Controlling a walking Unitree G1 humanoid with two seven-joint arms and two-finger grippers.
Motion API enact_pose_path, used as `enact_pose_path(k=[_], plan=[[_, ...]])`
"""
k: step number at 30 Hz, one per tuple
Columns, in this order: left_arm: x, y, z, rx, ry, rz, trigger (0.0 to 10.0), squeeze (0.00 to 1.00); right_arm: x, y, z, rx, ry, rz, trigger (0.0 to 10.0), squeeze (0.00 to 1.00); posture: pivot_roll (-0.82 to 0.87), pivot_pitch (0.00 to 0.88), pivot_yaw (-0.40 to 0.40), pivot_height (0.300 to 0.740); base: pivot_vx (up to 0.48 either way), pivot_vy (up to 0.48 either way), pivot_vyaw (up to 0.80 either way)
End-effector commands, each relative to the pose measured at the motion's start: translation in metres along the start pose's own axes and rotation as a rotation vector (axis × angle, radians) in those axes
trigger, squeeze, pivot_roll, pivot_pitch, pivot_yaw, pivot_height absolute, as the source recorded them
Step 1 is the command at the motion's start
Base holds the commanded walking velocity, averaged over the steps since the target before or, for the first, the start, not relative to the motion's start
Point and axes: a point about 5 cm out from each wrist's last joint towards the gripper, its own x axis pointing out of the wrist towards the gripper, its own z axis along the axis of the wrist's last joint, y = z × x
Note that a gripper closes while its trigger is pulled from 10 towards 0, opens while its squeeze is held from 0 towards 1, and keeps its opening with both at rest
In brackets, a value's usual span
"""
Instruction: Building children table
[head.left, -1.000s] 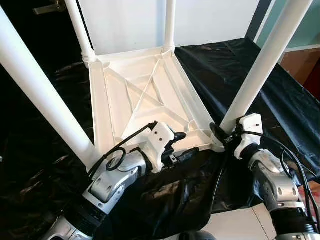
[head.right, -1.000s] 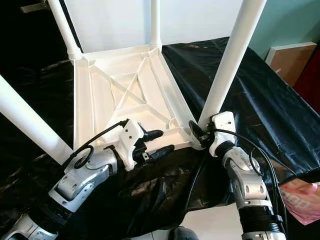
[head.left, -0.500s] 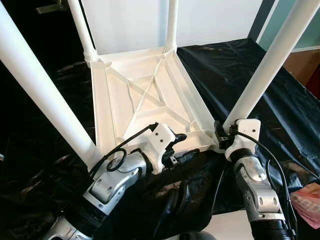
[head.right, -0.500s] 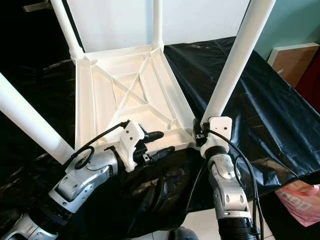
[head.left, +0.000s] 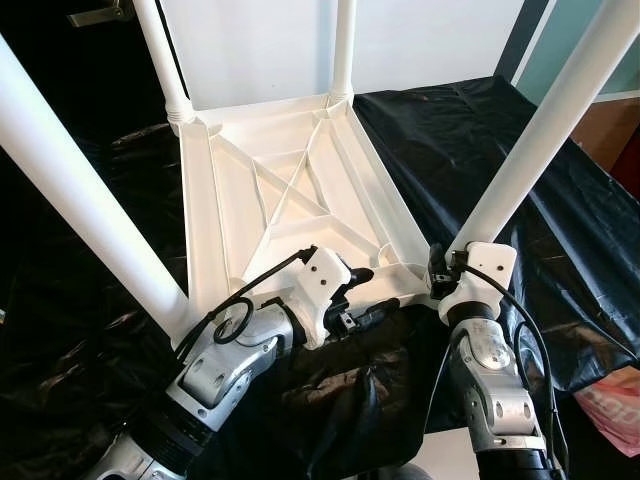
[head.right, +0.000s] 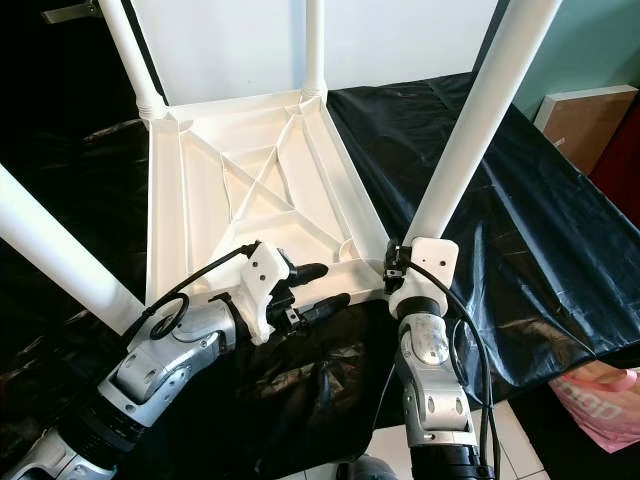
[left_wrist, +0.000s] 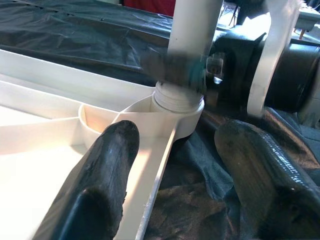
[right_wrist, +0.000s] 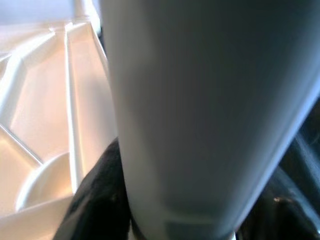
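Right pincer (head.left: 440, 277) has swung upright, clamping one of four legs (head.left: 530, 135) (left pincer (head.left: 362, 297) open).

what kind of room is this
Probably a home room set up for furniture assembly: an upturned white table top lies on a black plastic sheet, with a white wall behind and tiled floor.

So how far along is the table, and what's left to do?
Done, it seems: the upside-down tabletop has all four legs standing in its corners. In hand: the right hand is closed around the near-right leg at its socket, while the left hand, open, straddles the tabletop's near edge. Left: finish seating that leg, then presumably turn the table upright.
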Motion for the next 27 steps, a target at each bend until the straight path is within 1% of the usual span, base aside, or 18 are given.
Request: enact_pose_path(k=[1, 3, 6, 8, 9, 11, 12, 13, 14, 15, 16, 17, 18, 20, 21, 22, 24, 27], plan=[[0.0, -0.01, -0.002, 0.007, 0.009, -0.174, 10.0, 0.0, -0.003, -0.006, -0.014, -0.016, 0.07, -0.018, 10.0, 1.0, -0.05, 0.094, -0.026, 0.74, 0.0, 0.0, 0.0], [0.0, -0.01, -0.002, 0.007, 0.008, -0.173, 10.0, 0.0, -0.003, -0.006, -0.013, -0.016, 0.065, -0.011, 10.0, 1.0, -0.05, 0.094, -0.026, 0.74, 0.0, 0.0, 0.0], [0.0, -0.01, -0.002, 0.006, 0.008, -0.172, 10.0, 0.0, -0.002, -0.007, -0.007, -0.01, 0.027, 0.026, 10.0, 1.0, -0.04, 0.097, -0.031, 0.74, 0.0, 0.0, 0.0], [0.0, -0.01, -0.002, 0.006, 0.008, -0.167, 10.0, 0.0, 0.0, -0.008, 0.001, 0.009, -0.009, 0.109, 10.0, 1.0, -0.04, 0.098, -0.033, 0.74, 0.0, 0.0, 0.0], [0.0, -0.01, -0.002, 0.005, 0.007, -0.165, 10.0, 0.0, 0.002, -0.012, 0.005, 0.023, -0.023, 0.139, 10.0, 1.0, -0.04, 0.1, -0.037, 0.74, 0.0, 0.0, 0.0], [-0.001, -0.01, -0.002, 0.004, 0.006, -0.163, 10.0, 0.0, 0.003, -0.016, 0.008, 0.035, -0.037, 0.162, 10.0, 1.0, -0.04, 0.1, -0.037, 0.74, 0.0, 0.0, 0.0], [-0.001, -0.011, -0.002, 0.004, 0.006, -0.163, 10.0, 0.0, 0.003, -0.019, 0.01, 0.018, -0.04, 0.226, 10.0, 1.0, -0.04, 0.102, -0.039, 0.74, 0.0, 0.0, 0.0], [-0.001, -0.011, -0.002, 0.004, 0.006, -0.163, 10.0, 0.0, 0.003, -0.019, 0.01, 0.018, -0.04, 0.226, 10.0, 1.0, -0.04, 0.102, -0.039, 0.74, 0.0, 0.0, 0.0], [-0.001, -0.011, -0.002, 0.003, 0.007, -0.162, 10.0, 0.0, 0.003, -0.021, 0.01, -0.009, -0.036, 0.319, 10.0, 1.0, -0.04, 0.102, -0.04, 0.74, 0.0, 0.0, 0.0], [-0.001, -0.011, -0.002, 0.003, 0.007, -0.162, 10.0, 0.0, 0.003, -0.021, 0.01, -0.009, -0.036, 0.319, 10.0, 1.0, -0.04, 0.102, -0.04, 0.74, 0.0, 0.0, 0.0], [-0.001, -0.011, -0.003, 0.002, 0.008, -0.161, 10.0, 0.0, 0.002, -0.022, 0.01, -0.028, -0.031, 0.384, 10.0, 1.0, -0.04, 0.102, -0.04, 0.74, 0.0, 0.0, 0.0], [-0.001, -0.011, -0.003, 0.003, 0.008, -0.159, 10.0, 0.0, 0.001, -0.024, 0.009, -0.068, -0.028, 0.454, 10.0, 0.0, -0.03, 0.099, -0.044, 0.74, 0.0, 0.0, 0.0], [-0.001, -0.01, -0.003, 0.006, 0.011, -0.154, 10.0, 0.0, 0.002, -0.028, 0.008, -0.091, -0.02, 0.502, 10.0, 0.0, -0.03, 0.099, -0.044, 0.74, 0.0, 0.0, 0.0], [-0.001, -0.01, -0.003, 0.006, 0.011, -0.154, 10.0, 0.0, 0.002, -0.028, 0.008, -0.091, -0.02, 0.502, 10.0, 0.0, -0.03, 0.099, -0.044, 0.74, 0.0, 0.0, 0.0], [-0.001, -0.01, -0.003, 0.008, 0.013, -0.15, 10.0, 0.0, 0.003, -0.03, 0.007, -0.104, -0.016, 0.528, 10.0, 0.0, -0.03, 0.099, -0.044, 0.74, 0.0, 0.0, 0.0], [-0.001, -0.01, -0.003, 0.008, 0.013, -0.15, 10.0, 0.0, 0.003, -0.03, 0.007, -0.104, -0.016, 0.528, 10.0, 0.0, -0.03, 0.099, -0.044, 0.74, 0.0, 0.0, 0.0], [-0.002, -0.01, -0.005, 0.012, 0.02, -0.145, 10.0, 0.0, 0.006, -0.036, 0.006, -0.134, -0.004, 0.61, 10.0, 0.0, -0.02, 0.1, -0.045, 0.74, 0.0, 0.0, 0.0], [-0.002, -0.01, -0.005, 0.012, 0.02, -0.145, 10.0, 0.0, 0.006, -0.036, 0.006, -0.134, -0.004, 0.61, 10.0, 0.0, -0.02, 0.1, -0.045, 0.74, 0.0, 0.0, 0.0]])
